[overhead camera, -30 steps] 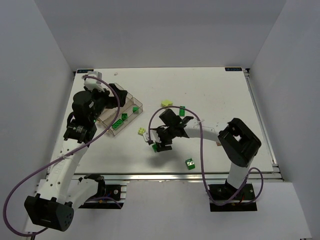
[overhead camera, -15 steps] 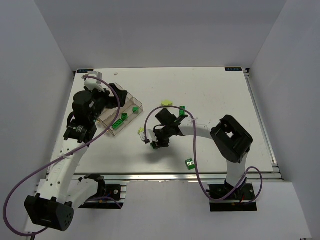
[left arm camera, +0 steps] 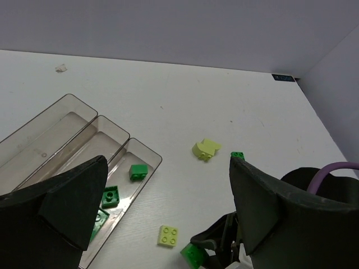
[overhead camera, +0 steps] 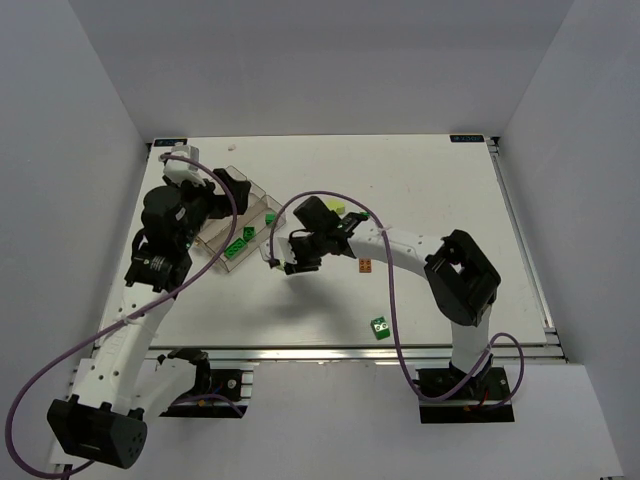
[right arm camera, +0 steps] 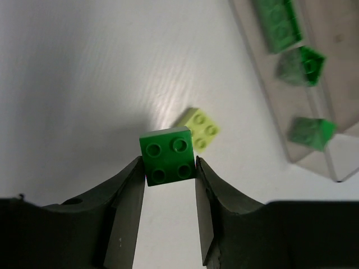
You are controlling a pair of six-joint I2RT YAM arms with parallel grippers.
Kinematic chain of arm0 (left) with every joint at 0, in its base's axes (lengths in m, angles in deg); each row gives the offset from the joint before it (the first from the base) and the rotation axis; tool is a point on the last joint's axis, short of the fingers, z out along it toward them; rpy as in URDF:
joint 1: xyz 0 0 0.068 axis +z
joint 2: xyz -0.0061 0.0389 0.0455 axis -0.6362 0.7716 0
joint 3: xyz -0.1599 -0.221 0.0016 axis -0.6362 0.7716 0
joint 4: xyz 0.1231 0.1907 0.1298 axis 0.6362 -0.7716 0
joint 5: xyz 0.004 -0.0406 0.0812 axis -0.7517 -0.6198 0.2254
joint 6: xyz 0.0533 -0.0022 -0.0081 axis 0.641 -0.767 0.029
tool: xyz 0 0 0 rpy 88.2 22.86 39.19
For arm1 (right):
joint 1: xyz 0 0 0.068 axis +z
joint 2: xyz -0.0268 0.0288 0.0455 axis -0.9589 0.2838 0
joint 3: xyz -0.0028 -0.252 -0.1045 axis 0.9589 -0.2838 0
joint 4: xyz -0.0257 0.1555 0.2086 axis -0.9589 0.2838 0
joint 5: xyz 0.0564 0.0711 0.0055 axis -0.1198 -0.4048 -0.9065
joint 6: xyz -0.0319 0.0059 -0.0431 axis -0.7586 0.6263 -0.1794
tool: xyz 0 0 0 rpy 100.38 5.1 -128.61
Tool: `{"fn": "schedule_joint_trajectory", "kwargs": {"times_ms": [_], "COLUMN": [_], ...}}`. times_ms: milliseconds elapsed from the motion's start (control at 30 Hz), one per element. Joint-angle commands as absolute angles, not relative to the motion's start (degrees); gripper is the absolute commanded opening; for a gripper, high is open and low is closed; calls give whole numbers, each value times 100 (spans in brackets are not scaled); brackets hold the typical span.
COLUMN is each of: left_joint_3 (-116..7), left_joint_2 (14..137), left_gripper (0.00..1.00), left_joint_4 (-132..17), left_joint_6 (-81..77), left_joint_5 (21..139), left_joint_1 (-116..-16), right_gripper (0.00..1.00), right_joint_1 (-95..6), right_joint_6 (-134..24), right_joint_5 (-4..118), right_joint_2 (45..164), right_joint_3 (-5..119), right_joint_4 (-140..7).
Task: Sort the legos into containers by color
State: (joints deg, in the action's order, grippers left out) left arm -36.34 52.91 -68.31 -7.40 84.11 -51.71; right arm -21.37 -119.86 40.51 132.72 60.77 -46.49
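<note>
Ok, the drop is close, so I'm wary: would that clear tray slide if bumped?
Probably. The tray looks thin-walled and holds few green bricks, so likely light. Low and wide on a smooth table, it should skid rather than tip.

Top cam looks down from behind arms; L wrist cam tilts fwd, R wrist cam points down at a slant, close; both share tray (left arm camera: pixel 61 131) & lime brick (left arm camera: pixel 169 235).

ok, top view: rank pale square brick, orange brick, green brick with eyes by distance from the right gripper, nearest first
1. Pale square brick: just left of the right gripper, which holds a plain green brick.
2. Orange brick: off to the right, mid-table.
3. Green brick with eyes: farthest, near the front edge.
</note>
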Motion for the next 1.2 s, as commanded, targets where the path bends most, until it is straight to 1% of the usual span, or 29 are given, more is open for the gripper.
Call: {"fn": "schedule_joint_trajectory", "kwargs": {"times_ms": [0, 200, 300, 667, 767, 800, 867, 900, 1067, 1100, 1167], "left_joint_3": [-3613, -3604, -3587, -3560, -3560, -3569, -3569, -3560, -3560, -3560, -3560], "left_joint_2": [5063, 4914, 4861, 4869, 4852, 4852, 4852, 4852, 4852, 4843, 4843], "left_gripper": [98, 98, 98, 98, 98, 98, 98, 98, 98, 98, 98], "left_joint_4": [-6766, -6801, -6801, -6784, -6766, -6775, -6775, -6775, -6775, -6775, -6775], "left_joint_6": [-739, -827, -845, -836, -836, -836, -836, -836, -836, -827, -827], "left_joint_5": [8749, 9636, 9805, 9779, 9761, 9752, 9752, 9761, 9752, 9735, 9726], "left_joint_1": [-5163, -5164, -5172, -5164, -5163, -5163, -5172, -5164, -5164, -5163, -5172], "right_gripper": [3, 3, 3, 3, 6, 10, 13, 18, 33, 39, 45], "right_joint_1": [-1955, -1735, -1674, -1630, -1621, -1603, -1594, -1586, -1568, -1568, -1568], "right_joint_6": [-11855, -12075, -12189, -12251, -12277, -12295, -12374, -12400, -12532, -12541, -12550], "right_joint_5": [4638, 5893, 6325, 6863, 6889, 6924, 6960, 7012, 7109, 7118, 7118], "right_joint_2": [13414, 13739, 13968, 14663, 14786, 14856, 14935, 15022, 15286, 15348, 15383], "right_joint_3": [6644, 7215, 7461, 8385, 8508, 8535, 8596, 8622, 8947, 8974, 9018], "right_joint_4": [-4740, -5372, -5794, -6173, -6234, -6278, -6331, -6375, -6516, -6516, -6525]}}
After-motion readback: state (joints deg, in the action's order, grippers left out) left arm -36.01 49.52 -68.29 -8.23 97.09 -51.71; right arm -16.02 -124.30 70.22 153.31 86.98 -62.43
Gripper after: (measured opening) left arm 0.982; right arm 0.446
